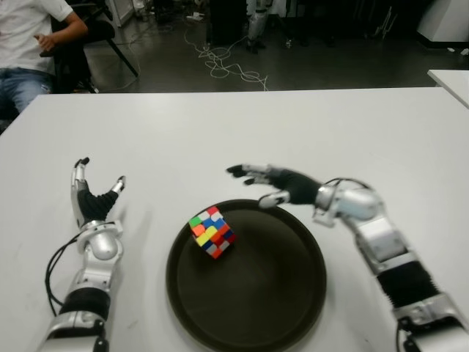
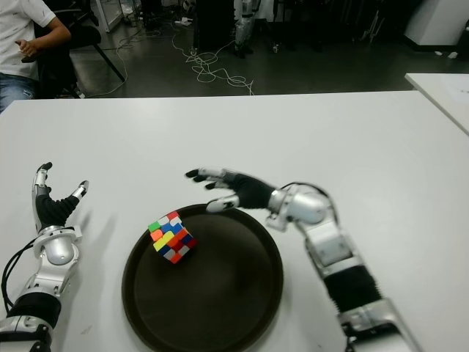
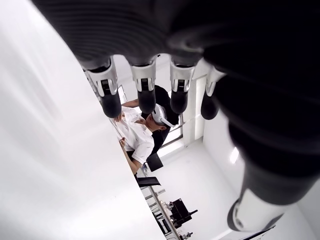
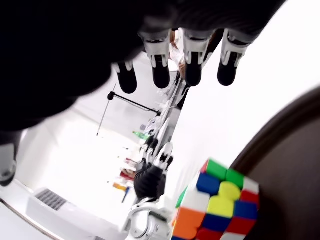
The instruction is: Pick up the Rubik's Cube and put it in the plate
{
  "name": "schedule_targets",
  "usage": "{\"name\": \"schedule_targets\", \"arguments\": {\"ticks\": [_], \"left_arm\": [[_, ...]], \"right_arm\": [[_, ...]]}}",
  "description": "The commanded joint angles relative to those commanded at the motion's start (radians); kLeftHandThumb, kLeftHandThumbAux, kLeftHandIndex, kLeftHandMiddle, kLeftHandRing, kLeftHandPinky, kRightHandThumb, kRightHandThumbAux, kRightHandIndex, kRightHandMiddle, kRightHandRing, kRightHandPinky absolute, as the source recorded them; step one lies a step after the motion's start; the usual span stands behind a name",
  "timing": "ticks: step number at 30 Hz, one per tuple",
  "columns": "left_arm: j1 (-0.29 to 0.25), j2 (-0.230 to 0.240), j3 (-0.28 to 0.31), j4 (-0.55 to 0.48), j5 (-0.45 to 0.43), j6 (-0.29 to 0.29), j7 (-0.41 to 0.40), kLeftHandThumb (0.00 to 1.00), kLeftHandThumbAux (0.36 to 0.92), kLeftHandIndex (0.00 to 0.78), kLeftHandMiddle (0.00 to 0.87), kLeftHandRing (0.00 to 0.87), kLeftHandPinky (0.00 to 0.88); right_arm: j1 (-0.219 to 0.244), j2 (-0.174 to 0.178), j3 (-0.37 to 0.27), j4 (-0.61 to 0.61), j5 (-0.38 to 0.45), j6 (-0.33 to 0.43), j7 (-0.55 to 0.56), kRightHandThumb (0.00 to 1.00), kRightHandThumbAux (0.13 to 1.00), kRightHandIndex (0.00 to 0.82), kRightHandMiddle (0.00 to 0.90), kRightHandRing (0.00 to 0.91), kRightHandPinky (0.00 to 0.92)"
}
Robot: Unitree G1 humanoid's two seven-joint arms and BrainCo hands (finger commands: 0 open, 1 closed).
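Sitting in the plate [image 1: 293,323] already: Rubik's Cube [image 1: 212,231] lies on the dark floor of the plate, toward its left-far part, tilted on an edge or corner rather than flat, no finger on it. Plate is nearest the robot on the white bench [image 1: 242,132].

Right hand [image 1: 275,183] hovers over the far rim of the plate, just right of and beyond the cube; fingers spread and extended, holding nothing. Right wrist view confirms: fingertips [image 4: 161,79] straight, cube below and apart from them.

Step in hand, as I judge it: release done, retreat. To do it well:
- keep fingers wide so none catches the cube, which sits tilted and could roll if nudged
- lift up first, then pull back to the right, clearing the plate rim rather than dragging across it
- don't sweep left over the cube

Left hand [image 1: 94,198] idle, on the bench side left of the plate, fingers open and pointing up, empty; whether it touches the bench can't be told.

Far back: seated person [image 1: 33,44] at the left far corner, cables [image 1: 220,62] on the floor beyond the bench edge.
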Motion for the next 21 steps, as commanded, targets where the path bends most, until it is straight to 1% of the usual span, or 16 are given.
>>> {"name": "schedule_targets", "arguments": {"ticks": [2, 4, 7, 8, 10, 11, 12, 14, 16, 19, 21], "left_arm": [[0.0, 0.001, 0.001, 0.001, -0.001, 0.001, -0.002, 0.0, 0.75, 0.007, 0.005, 0.0, 0.0], [-0.001, 0.002, 0.002, 0.003, -0.002, 0.001, -0.003, 0.0, 0.75, 0.006, 0.008, 0.0, 0.0], [-0.001, 0.003, 0.003, 0.003, -0.003, 0.001, -0.005, 0.0, 0.747, 0.005, 0.008, 0.0, 0.0], [-0.001, 0.003, 0.003, 0.003, -0.003, 0.002, -0.005, 0.0, 0.747, 0.005, 0.006, 0.0, 0.0], [0.0, 0.005, 0.002, 0.001, -0.001, 0.003, -0.004, 0.0, 0.75, 0.004, 0.004, 0.0, 0.0], [0.002, 0.005, 0.001, -0.001, -0.001, 0.003, -0.005, 0.0, 0.755, 0.003, 0.003, 0.0, 0.0], [0.003, 0.006, 0.001, -0.003, -0.001, 0.003, -0.007, 0.0, 0.758, 0.003, 0.002, 0.0, 0.0], [0.005, 0.007, 0.0, -0.006, 0.0, 0.003, -0.008, 0.0, 0.76, 0.004, 0.001, 0.0, 0.0], [0.006, 0.008, 0.0, -0.008, 0.0, 0.002, -0.009, 0.0, 0.758, 0.003, 0.0, 0.0, 0.003], [0.006, 0.008, -0.001, -0.009, 0.001, 0.003, -0.009, 0.0, 0.757, 0.002, 0.0, 0.0, 0.007], [0.006, 0.008, -0.001, -0.01, -0.001, 0.001, -0.01, 0.0, 0.755, 0.002, 0.0, 0.0, 0.008]], "right_arm": [[-0.019, -0.006, -0.011, 0.057, -0.003, -0.023, -0.002, 0.0, 0.405, 0.019, 0.012, 0.0, 0.0], [-0.032, -0.004, -0.017, 0.095, -0.004, -0.045, -0.006, 0.0, 0.414, 0.019, 0.011, 0.0, 0.0], [-0.016, 0.0, -0.028, 0.074, 0.0, -0.059, -0.026, 0.0, 0.429, 0.023, 0.016, 0.0, 0.0], [-0.015, 0.002, -0.032, 0.076, 0.002, -0.065, -0.032, 0.0, 0.447, 0.03, 0.022, 0.0, 0.0], [-0.025, -0.008, -0.059, 0.106, 0.02, -0.083, -0.031, 0.0, 0.47, 0.038, 0.028, 0.0, 0.0], [-0.031, -0.019, -0.077, 0.122, 0.033, -0.092, -0.025, 0.0, 0.485, 0.043, 0.03, 0.0, 0.0], [-0.035, -0.026, -0.09, 0.132, 0.041, -0.098, -0.021, 0.0, 0.511, 0.047, 0.033, 0.0, 0.0], [-0.021, -0.026, -0.111, 0.123, 0.047, -0.108, -0.04, 0.0, 0.544, 0.052, 0.034, 0.002, 0.003], [-0.011, -0.024, -0.123, 0.115, 0.049, -0.112, -0.05, 0.0, 0.571, 0.058, 0.038, 0.004, 0.006], [-0.017, -0.022, -0.147, 0.128, 0.048, -0.098, -0.082, 0.0, 0.601, 0.068, 0.05, 0.008, 0.003], [-0.026, -0.029, -0.166, 0.152, 0.047, -0.097, -0.098, 0.0, 0.61, 0.07, 0.054, 0.009, 0.001]]}}
